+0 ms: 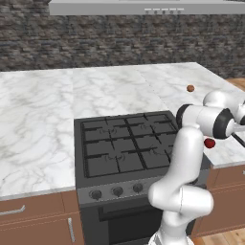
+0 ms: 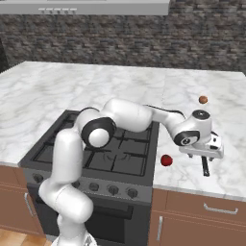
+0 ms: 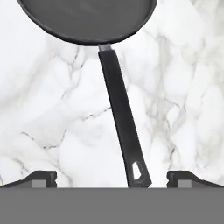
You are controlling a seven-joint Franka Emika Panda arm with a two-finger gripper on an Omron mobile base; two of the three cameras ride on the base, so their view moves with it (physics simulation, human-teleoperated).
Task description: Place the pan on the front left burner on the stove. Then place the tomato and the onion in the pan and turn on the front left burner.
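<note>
Marble counter point(image 2: 96, 86) wraps around the stove point(image 2: 120, 158), with a dark stone wall behind. All the grates are bare, including the front left burner point(image 1: 102, 165), so the pan has not reached its place yet.

To the right of the stove, the gripper point(image 2: 205, 153) hangs low over the counter. Its jaws are released and spread wide, holding nothing. In the hand view the pan point(image 3: 87, 19) lies flat on the marble at the top of the picture, and its handle point(image 3: 122, 122) runs down between the two fingertips point(image 3: 41, 178), its end with the hanging hole nearest the hand. The handle sits closer to one tip than the other.

The tomato point(image 2: 166, 160) rests on the counter just right of the stove's front corner. The onion point(image 2: 203, 99) lies well behind it, further back on the same stretch of counter.

The step in hand looks like grasping the handle. To do it well, the hand probably needs to shift sideways so the handle is centred between the tips, then move a little up the handle toward the bowl before descending, since a grip at the very end would let the bowl sag or swing. The tips should go low enough to straddle the handle fully before closing. The lift toward the stove should pass clear of the tomato.
</note>
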